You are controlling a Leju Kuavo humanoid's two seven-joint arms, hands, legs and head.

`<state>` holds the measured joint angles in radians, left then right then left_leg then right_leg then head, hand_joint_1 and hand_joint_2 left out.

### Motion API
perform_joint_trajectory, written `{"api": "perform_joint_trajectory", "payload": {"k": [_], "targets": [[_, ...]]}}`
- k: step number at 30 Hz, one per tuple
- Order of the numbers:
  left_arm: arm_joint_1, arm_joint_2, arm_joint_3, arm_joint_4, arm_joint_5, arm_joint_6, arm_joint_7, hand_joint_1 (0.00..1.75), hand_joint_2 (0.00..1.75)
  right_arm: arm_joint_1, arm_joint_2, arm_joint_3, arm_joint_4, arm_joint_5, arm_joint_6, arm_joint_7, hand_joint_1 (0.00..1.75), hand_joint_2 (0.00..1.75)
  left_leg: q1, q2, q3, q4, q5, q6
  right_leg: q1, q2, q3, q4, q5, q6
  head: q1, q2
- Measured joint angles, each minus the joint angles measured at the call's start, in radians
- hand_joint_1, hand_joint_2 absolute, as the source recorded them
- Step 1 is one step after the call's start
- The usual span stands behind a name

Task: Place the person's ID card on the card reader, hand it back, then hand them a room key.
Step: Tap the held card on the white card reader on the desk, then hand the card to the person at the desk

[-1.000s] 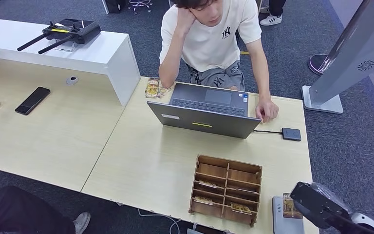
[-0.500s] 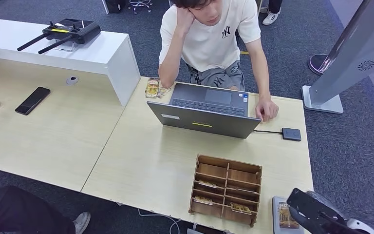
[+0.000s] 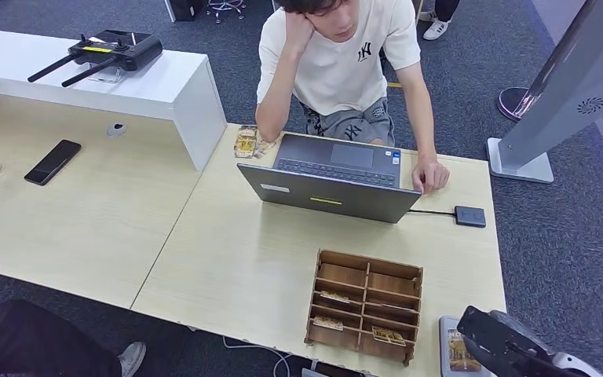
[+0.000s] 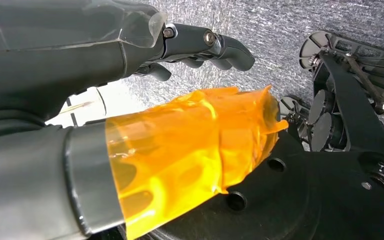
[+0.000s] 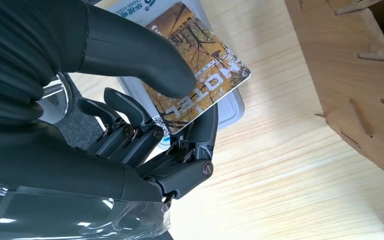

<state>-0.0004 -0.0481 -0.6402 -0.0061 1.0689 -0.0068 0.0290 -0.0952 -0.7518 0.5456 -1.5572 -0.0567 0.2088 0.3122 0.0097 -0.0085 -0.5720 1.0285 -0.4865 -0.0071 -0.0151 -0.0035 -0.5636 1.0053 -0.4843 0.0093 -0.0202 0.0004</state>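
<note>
Head view: seen at the table's near right corner, the right hand low over the grey card reader, with the ID card held over the reader's top. Just beside the reader, a wooden compartment box with a few cards in its nearer slots. Beyond that, an open laptop, and a person seated behind it, one hand by the laptop's corner, the other propping the head. Noted too: a small black box on a cable beside the laptop, a phone well off on the far left table.

Left wrist view: caught the left hand hanging over grey carpet, fingers lightly curled and apart from the thumb, nothing in them; an orange film wrapped round the thumb.

Right wrist view: showed the right hand clamped on the ID card, thumb pressed on the printed face, fingers beneath the card's edge. Card held over the card reader; touching it or not, could not tell. Wooden compartment box close beside.
</note>
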Motion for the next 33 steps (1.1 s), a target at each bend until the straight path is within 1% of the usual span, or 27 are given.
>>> {"api": "perform_joint_trajectory", "payload": {"k": [17, 26, 33], "targets": [[0.001, 0.006, 0.015, 0.0, -0.028, -0.002, 0.004, 0.0, 0.0, -0.025, 0.0, 0.011, 0.06, 0.005, 0.009, -0.009, 1.75, 1.75, 0.0, 0.0, 0.0, 0.0, 0.0, 0.0, 0.0, 0.0, 0.0, 0.0, 0.0, 0.0, 0.0, 0.0], [0.002, 0.007, 0.034, 0.0, -0.046, 0.0, 0.006, 0.0, 0.0, -0.022, 0.0, 0.012, 0.071, -0.003, 0.006, -0.01, 1.75, 1.75, 0.0, 0.0, 0.0, 0.0, 0.0, 0.0, 0.0, 0.0, 0.0, 0.0, 0.0, 0.0, 0.0, 0.0], [0.002, 0.007, 0.051, 0.0, -0.06, 0.0, 0.007, 0.0, 0.0, -0.01, 0.011, 0.023, 0.077, -0.016, -0.001, -0.01, 1.75, 1.75, 0.0, 0.0, 0.0, 0.0, 0.0, 0.0, 0.0, 0.0, 0.0, 0.0, 0.0, 0.0, 0.0, 0.0]]}}
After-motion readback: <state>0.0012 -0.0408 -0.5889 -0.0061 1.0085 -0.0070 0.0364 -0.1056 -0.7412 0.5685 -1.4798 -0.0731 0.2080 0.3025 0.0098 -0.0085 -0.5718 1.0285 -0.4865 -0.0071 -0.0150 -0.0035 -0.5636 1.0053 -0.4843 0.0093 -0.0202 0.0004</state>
